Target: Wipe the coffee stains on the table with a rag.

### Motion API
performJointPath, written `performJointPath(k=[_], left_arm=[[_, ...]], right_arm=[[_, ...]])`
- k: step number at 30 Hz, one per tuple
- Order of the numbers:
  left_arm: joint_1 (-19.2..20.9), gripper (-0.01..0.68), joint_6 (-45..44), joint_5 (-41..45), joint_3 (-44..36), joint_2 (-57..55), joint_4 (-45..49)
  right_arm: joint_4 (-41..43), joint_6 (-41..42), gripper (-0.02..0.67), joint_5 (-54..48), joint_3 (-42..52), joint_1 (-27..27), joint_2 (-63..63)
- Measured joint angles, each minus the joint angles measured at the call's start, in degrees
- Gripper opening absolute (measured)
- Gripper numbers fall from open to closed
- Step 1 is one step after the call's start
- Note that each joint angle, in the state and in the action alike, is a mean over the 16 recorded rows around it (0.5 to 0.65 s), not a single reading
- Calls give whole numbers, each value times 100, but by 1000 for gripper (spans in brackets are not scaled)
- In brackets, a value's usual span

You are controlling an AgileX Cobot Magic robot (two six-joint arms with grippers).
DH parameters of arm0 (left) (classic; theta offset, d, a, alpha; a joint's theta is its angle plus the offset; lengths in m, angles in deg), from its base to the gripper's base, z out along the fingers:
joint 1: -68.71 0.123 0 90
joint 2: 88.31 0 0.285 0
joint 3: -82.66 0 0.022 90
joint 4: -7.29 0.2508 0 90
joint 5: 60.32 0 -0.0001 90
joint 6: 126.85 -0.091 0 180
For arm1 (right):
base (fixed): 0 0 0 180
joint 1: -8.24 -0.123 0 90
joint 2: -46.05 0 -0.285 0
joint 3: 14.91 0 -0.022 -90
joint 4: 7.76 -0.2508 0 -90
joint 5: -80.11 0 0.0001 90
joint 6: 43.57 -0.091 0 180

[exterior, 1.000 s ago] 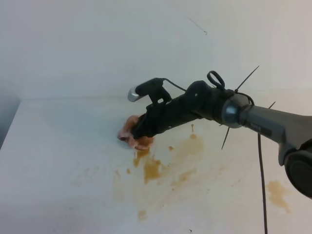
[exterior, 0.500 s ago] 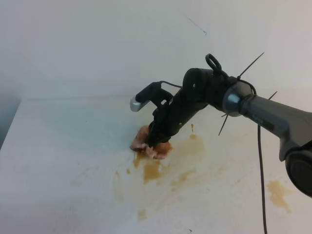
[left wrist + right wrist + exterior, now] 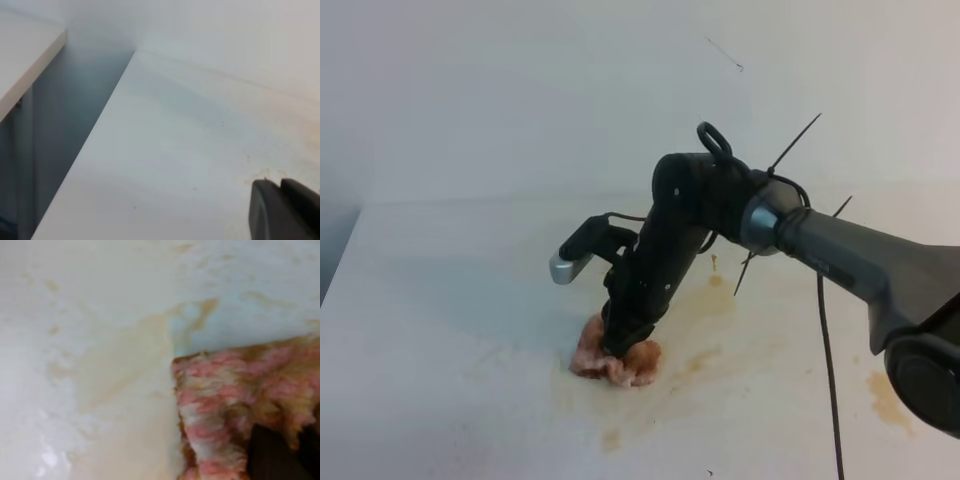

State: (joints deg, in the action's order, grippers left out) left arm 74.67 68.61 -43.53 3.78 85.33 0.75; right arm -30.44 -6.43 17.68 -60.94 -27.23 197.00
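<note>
My right gripper is shut on the rag, a pinkish-orange wad with brown patches, and presses it down on the table. The rag also fills the lower right of the right wrist view. The coffee stains spread as pale tan smears to the right of the rag, with a small blotch in front of it and another at the far right. Smeared stain shows in the right wrist view. My left gripper is not in the high view; only two black fingertips show in the left wrist view.
A white wall rises behind the table. The table's left edge drops to a dark gap, with another white surface beyond it. A black cable hangs from the right arm over the table.
My right gripper has dragged the rag forward across the dark blotches. Those blotches are now wiped to a faint smear. The arm has swung down and toward the front.
</note>
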Motion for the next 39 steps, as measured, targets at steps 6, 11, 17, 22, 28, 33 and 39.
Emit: performJointPath(k=[6,11,17,22,28,33,39], left_arm=[[0,0,0,-6,-11,10,0],[0,0,0,-6,-11,10,0],[0,0,0,-6,-11,10,0],[0,0,0,-6,-11,10,0],[0,0,0,-6,-11,10,0],[0,0,0,-6,-11,10,0],[0,0,0,-6,-11,10,0]], right_arm=[[375,-281,39,-216,108,-181,-161],[933,-647,39,-130,488,-238,-563],[1628,-1235,39,522,1482,-162,-1421],[1762,-1628,38,1459,2549,3,-2146],[941,-1383,38,2460,3520,109,-2528],[-50,-778,37,2912,3877,34,-2381],[-932,-99,37,3074,3934,-88,-2057]])
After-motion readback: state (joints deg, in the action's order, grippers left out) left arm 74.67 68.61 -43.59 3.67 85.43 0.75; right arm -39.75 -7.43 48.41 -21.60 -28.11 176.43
